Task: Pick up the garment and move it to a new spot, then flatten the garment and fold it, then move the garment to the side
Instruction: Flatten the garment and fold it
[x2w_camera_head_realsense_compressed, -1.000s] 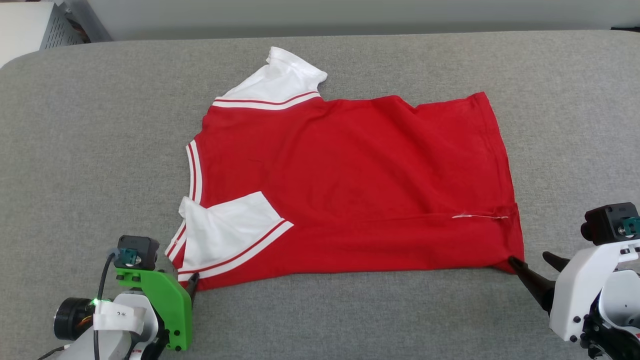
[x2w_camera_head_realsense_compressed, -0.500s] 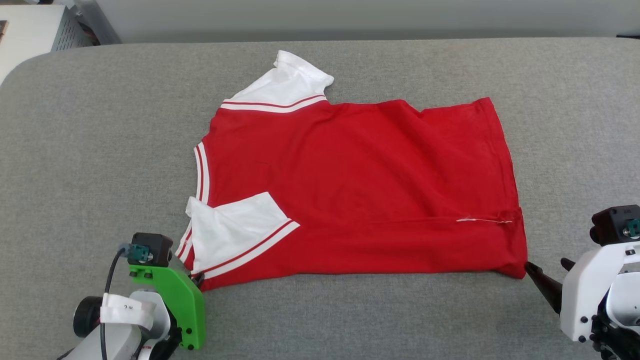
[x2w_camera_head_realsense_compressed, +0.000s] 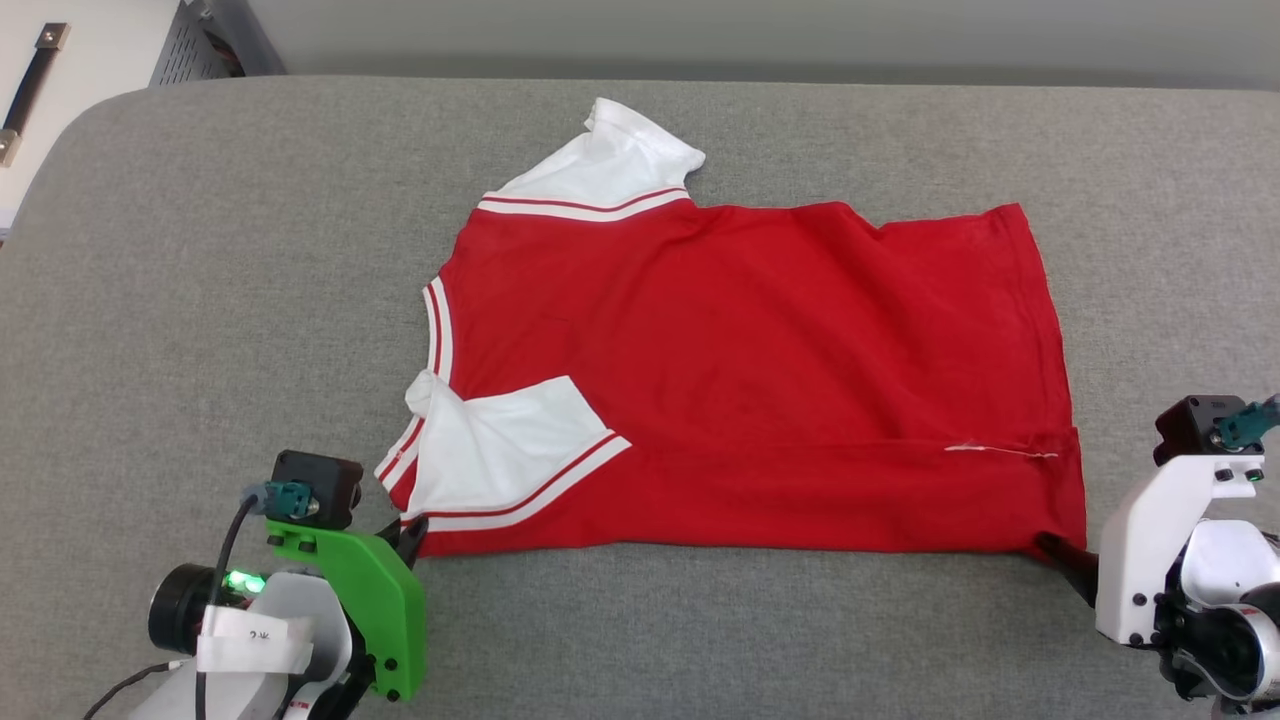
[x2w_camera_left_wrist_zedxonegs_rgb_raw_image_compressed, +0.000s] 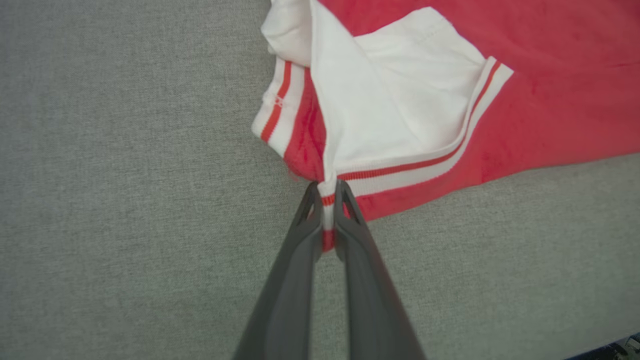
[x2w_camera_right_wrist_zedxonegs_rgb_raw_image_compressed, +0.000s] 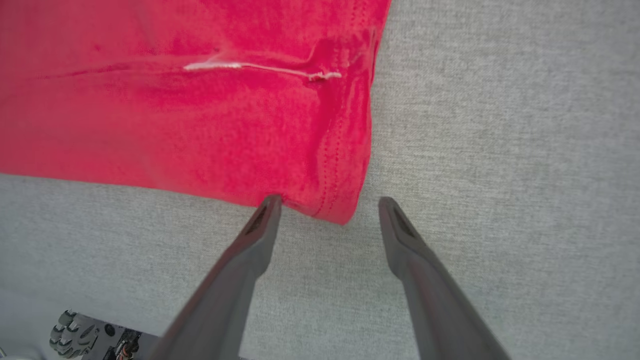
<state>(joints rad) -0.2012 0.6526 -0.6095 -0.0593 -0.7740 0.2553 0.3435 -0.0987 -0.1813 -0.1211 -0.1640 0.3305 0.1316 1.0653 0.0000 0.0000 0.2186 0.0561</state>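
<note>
The garment (x2w_camera_head_realsense_compressed: 760, 380) is laid mid-frame on the surface (x2w_camera_head_realsense_compressed: 200, 300), its sleeve trim pinched by the closed left tool (x2w_camera_left_wrist_zedxonegs_rgb_raw_image_compressed: 327, 200). With the right tool (x2w_camera_right_wrist_zedxonegs_rgb_raw_image_compressed: 330, 202) held open around the hem corner, the cloth could be dragged askew.

Garment (x2w_camera_head_realsense_compressed: 760, 380) flat on middle of table (x2w_camera_head_realsense_compressed: 200, 300)

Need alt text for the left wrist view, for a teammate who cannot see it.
The left gripper is shut on the striped trim of the red garment, at its near corner. The white sleeve lies folded across the red cloth, and everything rests on a grey fabric surface.
</note>
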